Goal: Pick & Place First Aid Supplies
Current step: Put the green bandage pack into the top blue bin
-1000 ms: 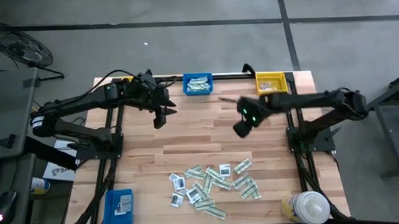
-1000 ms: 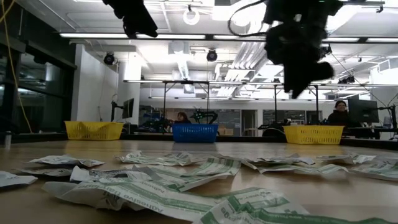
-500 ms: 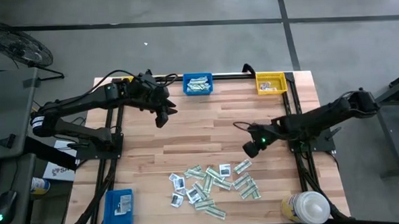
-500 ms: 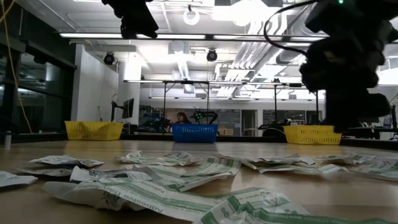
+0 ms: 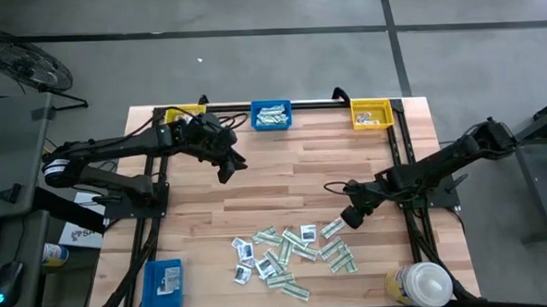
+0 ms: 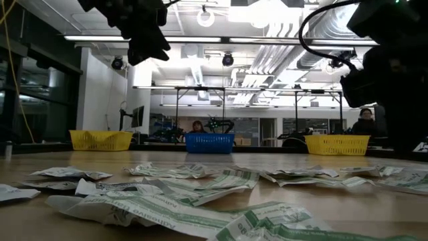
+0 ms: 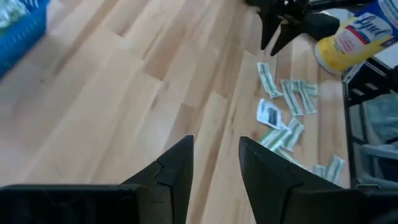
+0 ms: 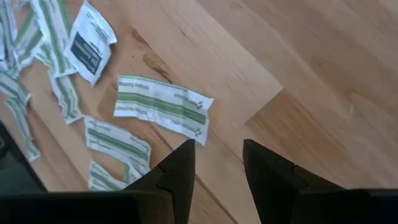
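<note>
The first aid supplies lie as a loose pile of small white and green-striped packets flat on the wood near the table's near edge, and they fill the foreground of the low view. My right gripper hangs open just off the pile's far right side, pointing down. A green-and-white strip lies just ahead of its fingers. My left gripper stands open over bare wood at the far left, well above the table, with nothing between its fingers.
At the far edge stand a blue bin holding packets, a yellow bin to its right and another yellow bin behind the left arm. A blue bin sits near left, a white-capped bottle near right. Bare wood spans the middle.
My right gripper has swung from beside the far right yellow bin toward the near edge and down, ending by the pile's far right side. My left gripper has sunk a little and rolled. Both stay open, and the packets have not moved.
</note>
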